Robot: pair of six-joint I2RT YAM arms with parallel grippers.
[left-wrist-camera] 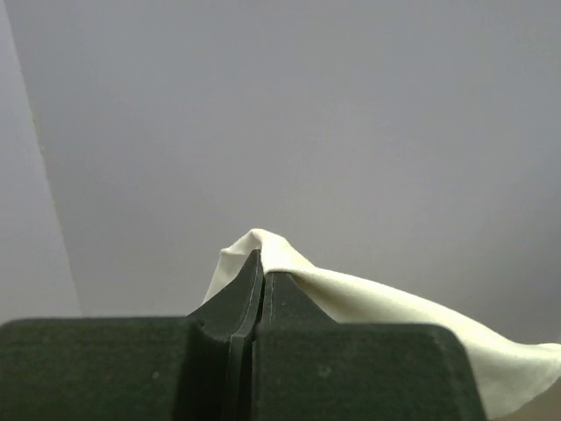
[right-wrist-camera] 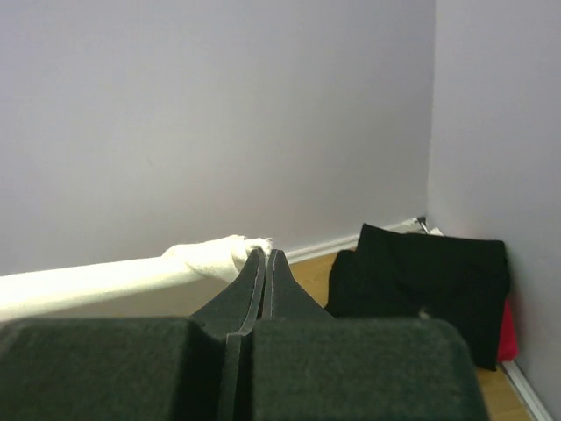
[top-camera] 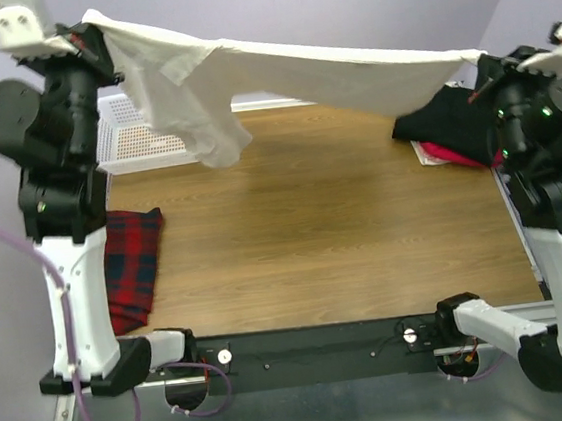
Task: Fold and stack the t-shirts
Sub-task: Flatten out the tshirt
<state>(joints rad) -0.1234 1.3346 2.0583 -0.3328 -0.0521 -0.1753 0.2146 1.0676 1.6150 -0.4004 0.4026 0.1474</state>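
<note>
I have the large plain cream-white short-sleeved cotton t-shirt point(top-camera: 326, 65) up in the air, stretched across the far side of the table between both arms. Its top edge runs in a shallow sag from upper left down to the right. On the left a loose bundle of it, sleeve included, hangs down from the grip, and its lowest fold dangles above the table surface; I cannot tell whether it touches.

The left gripper point(left-wrist-camera: 263, 263) is pinched together on one corner of that shirt; in its wrist view the cloth peaks right at the fingertips and falls away to the right. The right gripper point(right-wrist-camera: 266, 259) is likewise clamped on the opposite end, where the fabric bunches into a thin roll leading off to the left.

Below the right gripper, in the far right corner of the table, lies the plain black cloth t-shirt point(top-camera: 447, 118), folded, resting on top of the plain red cloth t-shirt point(top-camera: 456, 155), of which only an edge shows.

The brown wood-grain table point(top-camera: 314, 237) carries a white perforated plastic basket point(top-camera: 133, 141) at far left, partly behind the hanging cloth. A red and dark plaid cloth point(top-camera: 130, 256) lies at the table's left edge, beside the left arm.
</note>
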